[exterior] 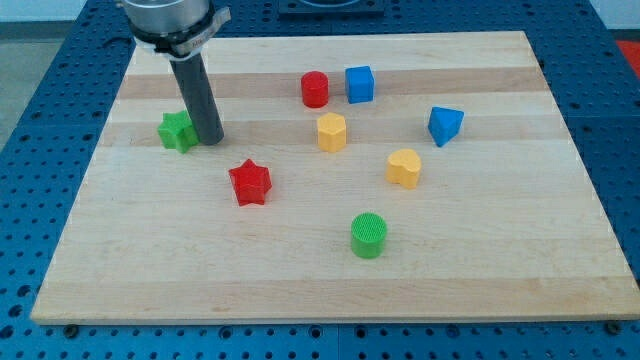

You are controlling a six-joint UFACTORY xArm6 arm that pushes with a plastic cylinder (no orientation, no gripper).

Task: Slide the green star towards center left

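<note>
My tip (211, 141) is down on the wooden board (300, 290), touching or just about touching the view's right side of the green star (177, 131). No jaws here, just a plain dark rod, nothing held; contact is side-on only. The rod comes down from the view's top left and covers the star's right edge, so I can't tell exactly how much of it is in contact.

Green star sits at the view's left side of the board, a bit above mid-height, close to the left edge. No block between it and that edge.

Other blocks:
- red star (249, 183): below and to the right of my tip, near but apart. Closest neighbour.
- red cylinder (315, 89) and blue cube (360, 84): side by side near the view's top centre, small gap between them.
- yellow hexagonal block (331, 131): just below the red cylinder, apart from it.
- yellow heart (404, 167): right of centre.
- blue block, wedge or triangle-like, exact shape unclear (445, 124): right side, above the heart.
- green cylinder (368, 235): lower centre, well apart from everything.

All of these lie to the right of my tip, well apart from the green star. The board rests on a blue perforated table (40, 120).
</note>
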